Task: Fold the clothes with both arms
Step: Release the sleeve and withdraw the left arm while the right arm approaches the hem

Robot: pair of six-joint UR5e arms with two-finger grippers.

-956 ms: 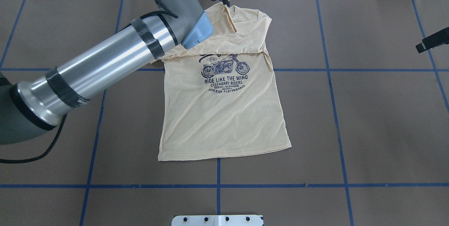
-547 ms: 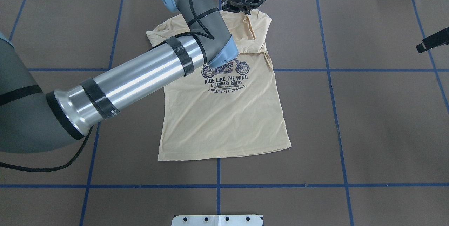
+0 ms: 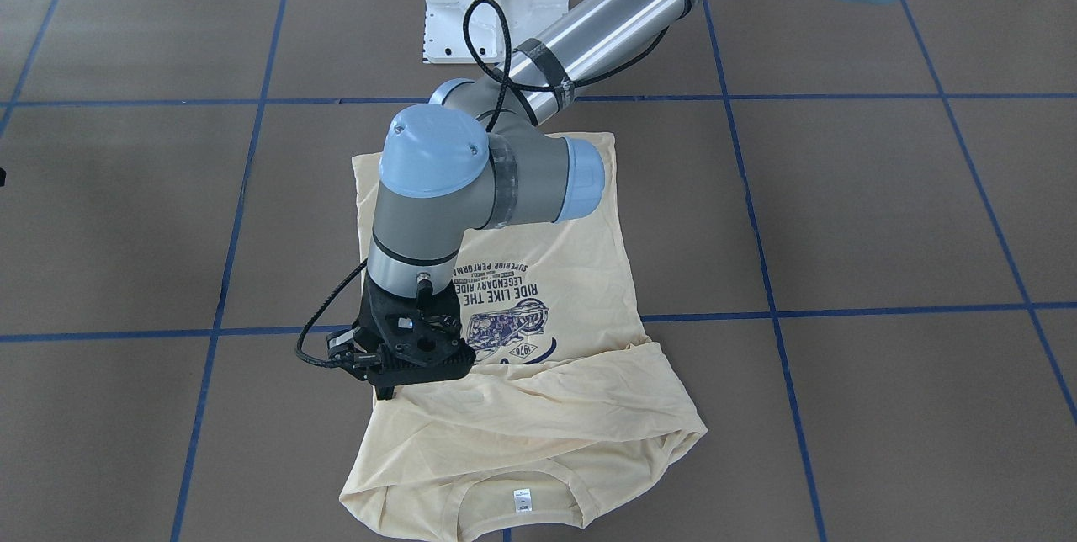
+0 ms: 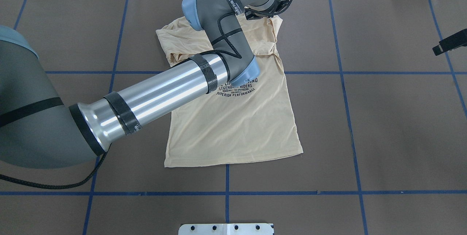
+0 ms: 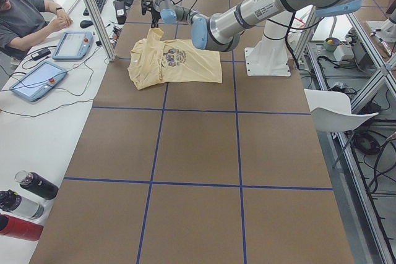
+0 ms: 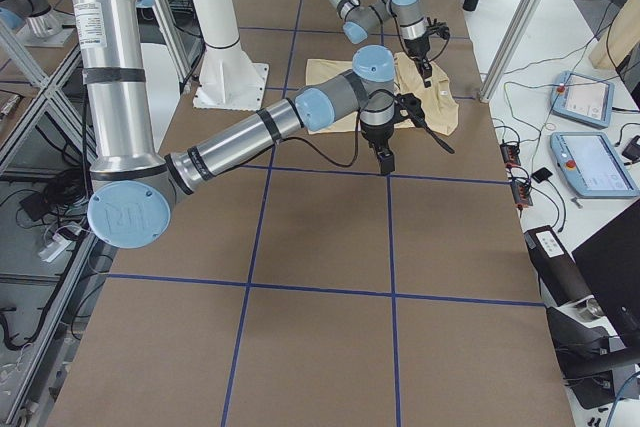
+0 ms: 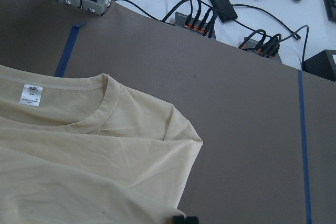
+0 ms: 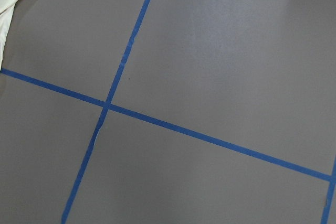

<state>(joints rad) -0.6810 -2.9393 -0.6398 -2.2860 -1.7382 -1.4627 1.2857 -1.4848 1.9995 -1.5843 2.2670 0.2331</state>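
Exterior front-facing view: the left claw [image 3: 386, 392] is clenched and, as far as I can judge, pinches a folded edge of the T-shirt [image 3: 580, 289] just beside the print. The T-shirt lies print-up on the counter [image 3: 841, 214], its upper part doubled over near the collar. The right claw [image 6: 386, 159] hangs over bare counter, well apart; I cannot tell its state. This looks like the sleeve fold. Next, that fold needs laying flat before letting go.

Pretty clearly a robotics lab, not anyone's home: big brown table [image 5: 198, 146] gridded off with blue tape [image 5: 162, 110], aluminium frame posts [image 5: 93, 12], control tablets [image 5: 37, 80] and cables along the white desk [image 5: 37, 146] on the left, and a person [image 5: 21, 20] sat at it upper left.
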